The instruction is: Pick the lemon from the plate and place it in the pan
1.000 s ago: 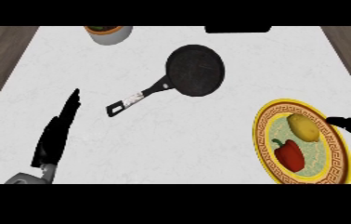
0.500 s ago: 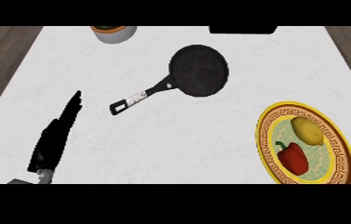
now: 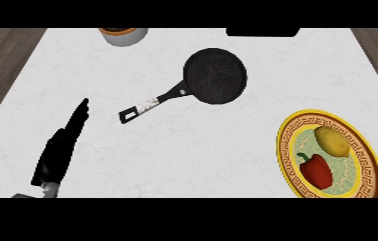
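With the pick not yet begun, the lemon [image 3: 332, 140] lies beside a pepper [image 3: 316, 170] on the plate [image 3: 285, 147], well apart from the pan [image 3: 215, 76], while the left hand [image 3: 60, 152] rests flat-fingered and empty and the right hand, out of view, probably must reach in.

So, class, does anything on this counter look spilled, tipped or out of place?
Nothing stands out. The pan lies flat, the lemon and red pepper sit on the plate, and the left hand rests open.
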Motion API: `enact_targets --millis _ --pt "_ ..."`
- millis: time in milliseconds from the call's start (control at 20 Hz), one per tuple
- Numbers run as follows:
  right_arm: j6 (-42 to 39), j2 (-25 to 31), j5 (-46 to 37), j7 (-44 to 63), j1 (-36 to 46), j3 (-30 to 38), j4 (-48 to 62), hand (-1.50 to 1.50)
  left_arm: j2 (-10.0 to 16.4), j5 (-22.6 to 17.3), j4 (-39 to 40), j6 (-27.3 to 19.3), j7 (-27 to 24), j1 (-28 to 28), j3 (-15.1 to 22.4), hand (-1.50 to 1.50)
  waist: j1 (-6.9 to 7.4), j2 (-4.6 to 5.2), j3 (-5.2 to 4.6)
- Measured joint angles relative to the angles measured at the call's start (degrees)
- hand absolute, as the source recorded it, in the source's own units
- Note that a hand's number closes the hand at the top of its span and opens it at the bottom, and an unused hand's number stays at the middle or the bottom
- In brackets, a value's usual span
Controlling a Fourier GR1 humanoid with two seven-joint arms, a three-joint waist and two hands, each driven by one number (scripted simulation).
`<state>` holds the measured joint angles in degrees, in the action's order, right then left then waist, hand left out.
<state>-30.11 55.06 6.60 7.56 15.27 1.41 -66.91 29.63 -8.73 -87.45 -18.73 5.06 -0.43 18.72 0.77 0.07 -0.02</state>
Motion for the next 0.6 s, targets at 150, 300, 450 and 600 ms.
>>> enact_targets --millis 150,300,450,600 --pt "-1.85 -1.43 -0.55 5.86 3.56 -1.53 -0.5 -1.5 -0.02 0.76 -2.15 0.34 0.61 1.71 -0.12 0.0 0.1 -0.03 0.0" --pt "-4.57 -2.72 -1.36 9.35 5.87 -2.9 -0.35 -1.5 -0.65 1.75 -1.95 0.61 1.57 0.97 -0.8 0.0 -0.08 -0.03 0.0" --pt "-6.58 -4.54 -2.75 13.3 8.87 -4.85 -0.42 -1.5 -1.19 2.38 -2.34 0.98 1.91 0.99 -1.35 0.0 -0.06 -0.03 -0.01" --pt "-7.75 -6.33 -5.01 16.5 9.81 -7.14 -1.49 -1.5 -1.14 2.36 -2.67 1.75 2.21 1.48 -2.51 0.0 -0.12 -0.05 -0.01"
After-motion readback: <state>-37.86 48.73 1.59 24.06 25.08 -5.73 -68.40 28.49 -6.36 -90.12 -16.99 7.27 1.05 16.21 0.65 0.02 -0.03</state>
